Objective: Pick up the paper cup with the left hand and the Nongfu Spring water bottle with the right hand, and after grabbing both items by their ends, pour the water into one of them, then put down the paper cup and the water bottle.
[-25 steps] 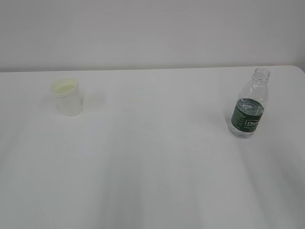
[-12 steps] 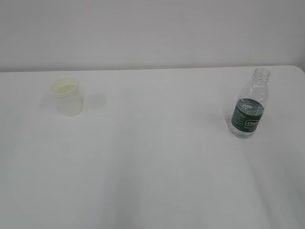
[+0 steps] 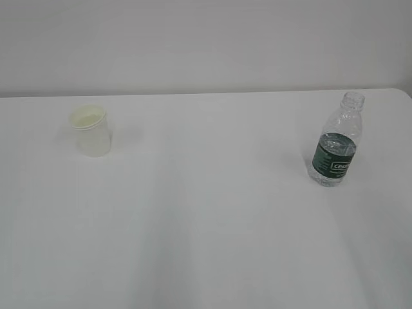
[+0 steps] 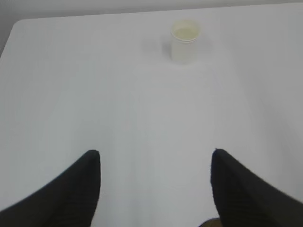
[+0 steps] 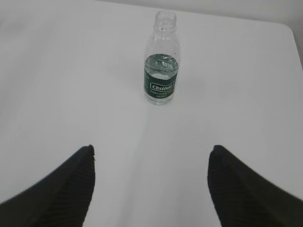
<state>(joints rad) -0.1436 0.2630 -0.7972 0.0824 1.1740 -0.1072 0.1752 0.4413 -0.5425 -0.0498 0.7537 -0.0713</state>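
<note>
Exterior view: white table point(image 3: 206, 244) meets pale wall point(image 3: 206, 45); in the wrist views, both claws point(image 4: 155, 156) point(image 5: 151, 151) spread wide, grasping nothing.

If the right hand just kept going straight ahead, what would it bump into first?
Probably the bottle. In the wrist view it stands upright ahead of the open right hand, a little right of centre, with only bare table between. Depth is hard to judge.

Only readable thing here is the dark green label band point(image 5: 160, 88) on the Nongfu Spring water bottle point(image 5: 161, 56), upper middle of the right wrist view: white lettering in a boxed outline, looks like "Cestbon", but too blurry to be sure.
</note>
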